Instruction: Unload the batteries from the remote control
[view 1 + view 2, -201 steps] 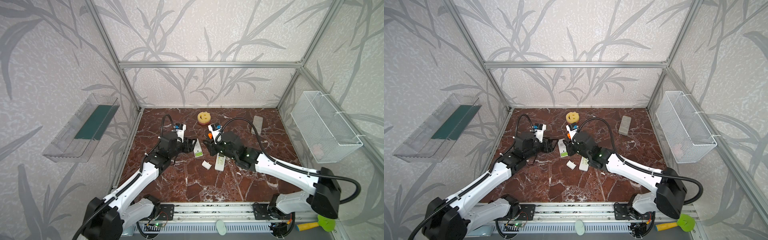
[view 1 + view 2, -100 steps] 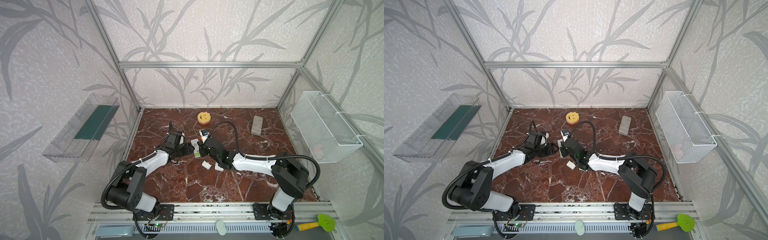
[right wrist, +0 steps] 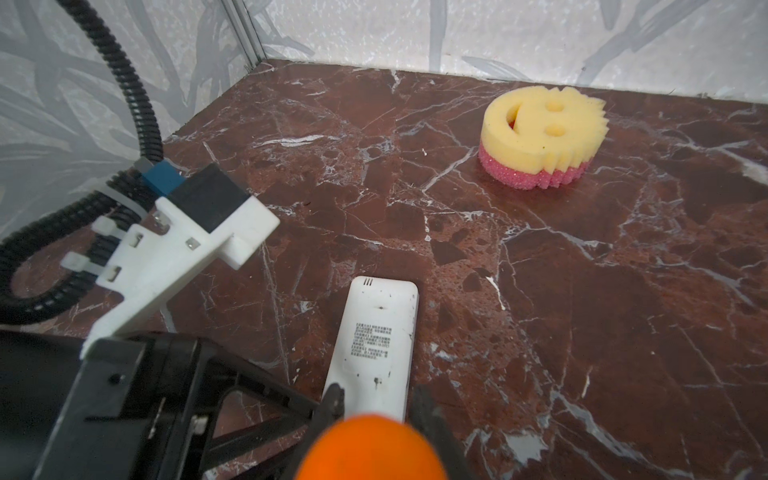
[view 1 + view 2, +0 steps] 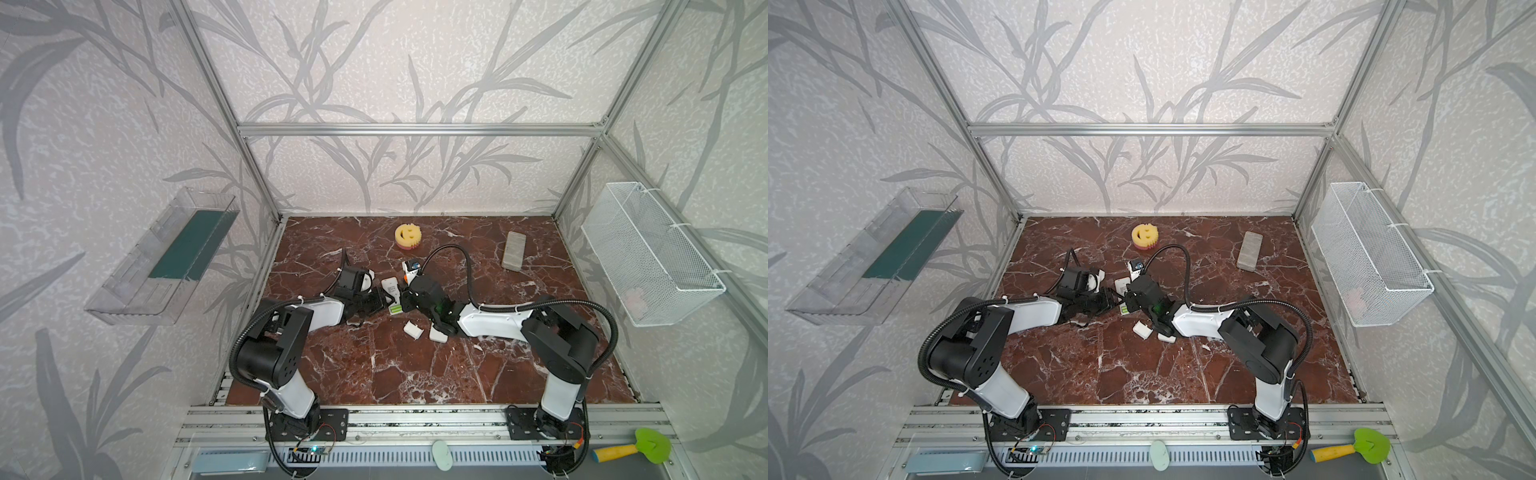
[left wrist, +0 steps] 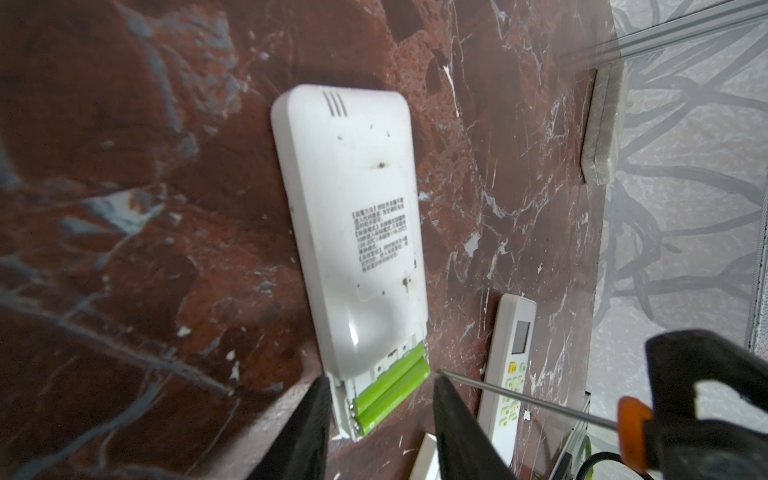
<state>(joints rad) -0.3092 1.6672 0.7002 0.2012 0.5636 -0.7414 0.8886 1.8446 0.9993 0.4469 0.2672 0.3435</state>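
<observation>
1. Right now the remote control (image 5: 353, 232) lies face down on the worktop (image 4: 415, 365), slightly left of centre. Its cover is off at the near end, so the two batteries (image 5: 390, 384) still seated there lie exposed side by side.
2. Reaching in from the left, the left end effector (image 5: 380, 419) straddles that open end. Its two black fingers (image 5: 309, 428) stand apart, one on each side of the remote's body, gripping nothing yet. Judged from this, it means to steady the remote rather than pick the cells.
3. From the right, the right end effector (image 3: 374, 409) is clamped on the orange-handled screwdriver (image 5: 540, 405). The thin shaft points at the battery bay with its tip just beside the right edge of the remote, probably to lever a cell out.
4. A second remote (image 5: 509, 365) lies face up just right of the first, partly under the right arm. One small white cover rests just near of the first remote.
5. Containers: the wire basket (image 4: 648, 257) on the right wall holds a pale, indistinct item. The clear shelf tray (image 4: 137, 286) on the left wall shows only a dark green liner.
6. A smiley sponge (image 3: 540, 141) and a grey block (image 4: 513, 250) sit at the far side, well apart from the work.
</observation>
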